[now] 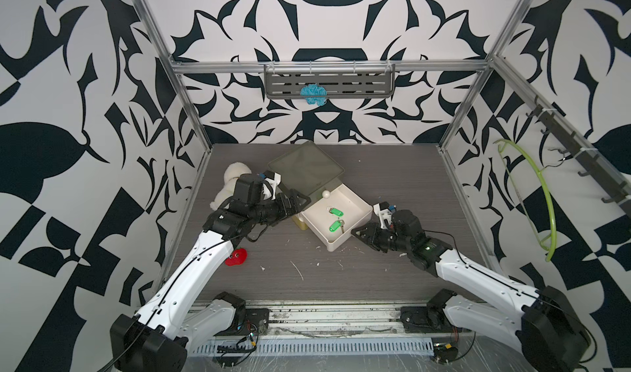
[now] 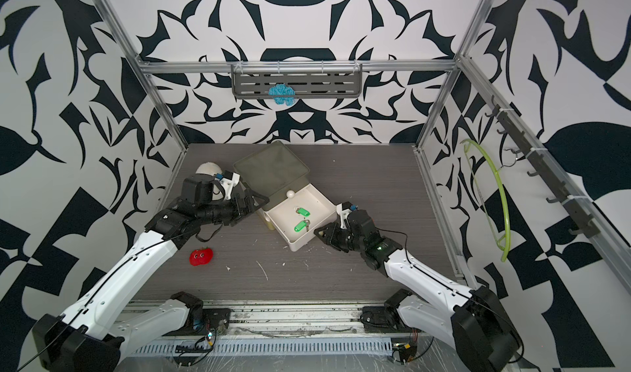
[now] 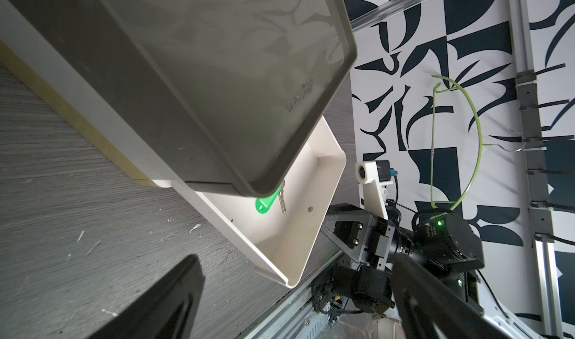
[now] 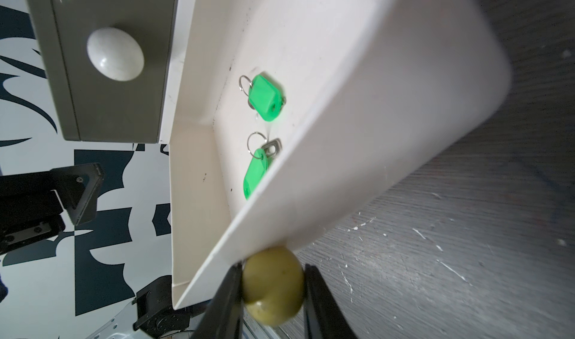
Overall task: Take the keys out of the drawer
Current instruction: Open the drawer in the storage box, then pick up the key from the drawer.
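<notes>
Green-tagged keys (image 1: 336,226), two of them, lie on the floor of the white drawer (image 1: 350,199), which stands pulled out at the centre of both top views. At the drawer's front the right claw (image 4: 273,267) has its jaws either side of the yellowish knob (image 4: 273,290); one finger touches it, but I cannot tell whether it is pinched. The left claw (image 1: 297,201) hangs wide open with nothing in it, just beside the grey-topped box (image 1: 304,169), left of the drawer. A red strawberry (image 1: 236,257) rests at lower left, well apart
</notes>
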Available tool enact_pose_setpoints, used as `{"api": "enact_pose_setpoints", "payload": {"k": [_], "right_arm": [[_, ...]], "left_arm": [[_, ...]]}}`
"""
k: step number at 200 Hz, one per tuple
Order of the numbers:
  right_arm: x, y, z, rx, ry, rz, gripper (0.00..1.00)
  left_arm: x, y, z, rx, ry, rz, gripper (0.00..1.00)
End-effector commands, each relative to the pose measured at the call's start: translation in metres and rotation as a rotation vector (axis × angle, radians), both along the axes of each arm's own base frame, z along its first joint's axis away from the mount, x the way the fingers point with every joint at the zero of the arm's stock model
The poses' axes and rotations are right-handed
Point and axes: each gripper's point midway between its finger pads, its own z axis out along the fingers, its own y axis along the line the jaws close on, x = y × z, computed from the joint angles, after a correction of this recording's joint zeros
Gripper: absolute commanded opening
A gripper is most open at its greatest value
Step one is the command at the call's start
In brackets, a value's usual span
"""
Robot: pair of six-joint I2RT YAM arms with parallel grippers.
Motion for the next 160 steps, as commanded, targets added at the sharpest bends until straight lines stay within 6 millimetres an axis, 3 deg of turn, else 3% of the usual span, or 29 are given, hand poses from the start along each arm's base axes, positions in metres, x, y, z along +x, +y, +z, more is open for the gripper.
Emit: {"api": "enact_pose_setpoints", "payload": {"k": [1, 40, 78, 119, 160], "right_arm": [[-0.01, -0.009, -0.019, -0.056, 0.059, -0.004, 0.41], [-0.01, -0.011, -0.016, -0.075, 0.051, 0.004, 0.52], [-0.011, -0.023, 0.001, -0.159, 0.024, 0.0, 0.58], [-0.008, -0.032, 0.042, -0.267, -0.028, 0.03, 0.58], [0.007, -0.021, 0.086, -0.342, -0.087, 0.131, 0.58]], "left_arm": [[0.003, -0.001, -0.001, 0.004, -0.01, 0.003, 0.99], [0.005, -0.002, -0.002, 0.006, -0.012, 0.003, 0.99], [0.01, -0.004, -0.002, 0.009, -0.02, 0.0, 0.99], [0.012, -0.004, -0.002, 0.021, -0.04, -0.007, 0.99], [0.011, 0.0, 0.006, 0.012, -0.117, 0.007, 0.99]]}}
